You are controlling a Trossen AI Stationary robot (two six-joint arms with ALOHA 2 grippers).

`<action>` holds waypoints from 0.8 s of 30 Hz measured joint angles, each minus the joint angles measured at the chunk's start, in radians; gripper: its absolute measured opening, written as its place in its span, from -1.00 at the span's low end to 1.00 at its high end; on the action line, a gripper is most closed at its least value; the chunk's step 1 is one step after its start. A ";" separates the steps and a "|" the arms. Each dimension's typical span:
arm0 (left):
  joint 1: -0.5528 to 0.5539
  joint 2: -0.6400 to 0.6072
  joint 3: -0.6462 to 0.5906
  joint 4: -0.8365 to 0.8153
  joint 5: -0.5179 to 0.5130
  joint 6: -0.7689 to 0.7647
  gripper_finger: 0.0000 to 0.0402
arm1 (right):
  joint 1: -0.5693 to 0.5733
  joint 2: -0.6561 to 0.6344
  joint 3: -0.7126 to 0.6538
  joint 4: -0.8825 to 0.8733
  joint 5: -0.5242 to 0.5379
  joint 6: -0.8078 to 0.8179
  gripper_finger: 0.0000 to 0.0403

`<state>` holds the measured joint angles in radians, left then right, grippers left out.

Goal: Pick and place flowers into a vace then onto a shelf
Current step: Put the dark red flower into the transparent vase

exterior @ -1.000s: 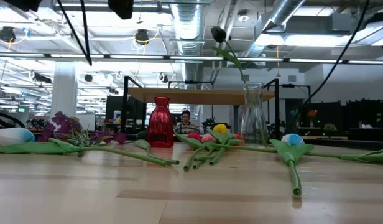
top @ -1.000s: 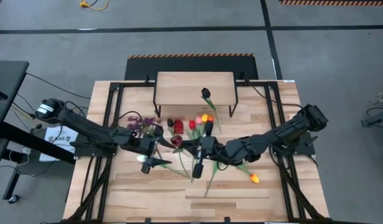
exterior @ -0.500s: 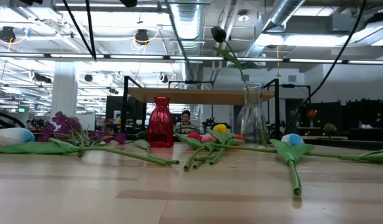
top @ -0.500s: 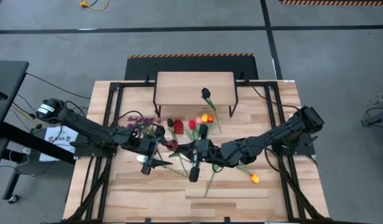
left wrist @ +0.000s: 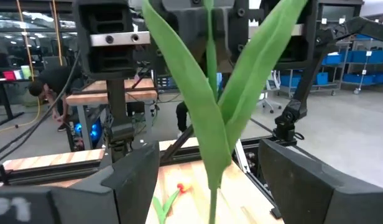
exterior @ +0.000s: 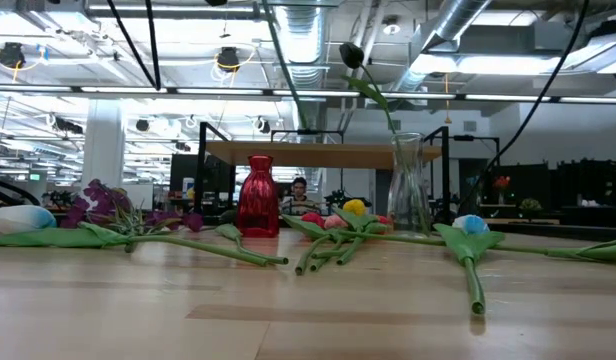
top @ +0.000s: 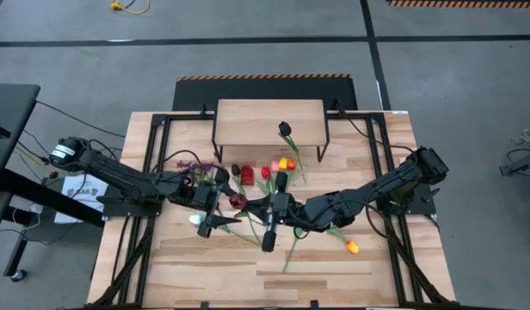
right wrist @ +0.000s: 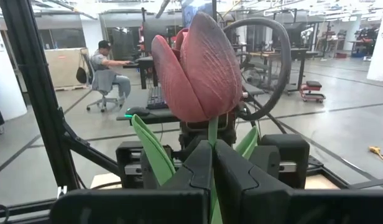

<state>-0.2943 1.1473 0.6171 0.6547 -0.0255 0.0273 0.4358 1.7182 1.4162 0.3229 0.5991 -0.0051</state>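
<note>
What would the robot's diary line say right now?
right gripper: shut on red tulip, held up | left gripper: open around its stem | clear vase: one dark tulip

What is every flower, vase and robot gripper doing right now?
Right gripper: shut on the red tulip's stem.
Red tulip: held up above the table.
Left gripper: open, the tulip's stem and leaves between its fingers.
Clear vase: upright, holding the near-black tulip.
Red vase: upright, no flower in it.
Purple blossoms: lying on the table.
Shelf: no vase on it yet.
</note>
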 joint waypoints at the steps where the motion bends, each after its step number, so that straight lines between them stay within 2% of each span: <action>1: 0.000 0.000 0.005 -0.002 0.002 0.000 0.31 | 0.000 0.000 0.000 0.000 0.000 -0.001 -1.00; 7: 0.000 0.003 0.013 -0.020 0.003 0.016 0.31 | 0.000 0.000 0.000 0.000 0.000 -0.003 -1.00; 17: 0.010 0.130 0.013 0.098 0.002 0.028 0.31 | -0.007 0.000 -0.001 -0.002 0.000 -0.003 -1.00; 24: 0.009 0.114 0.013 0.108 -0.006 0.042 0.31 | -0.005 0.000 -0.001 -0.009 0.000 -0.003 -1.00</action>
<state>-0.2852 1.2609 0.6300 0.7623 -0.0312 0.0696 0.4313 1.7180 1.4151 0.3137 0.5991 -0.0082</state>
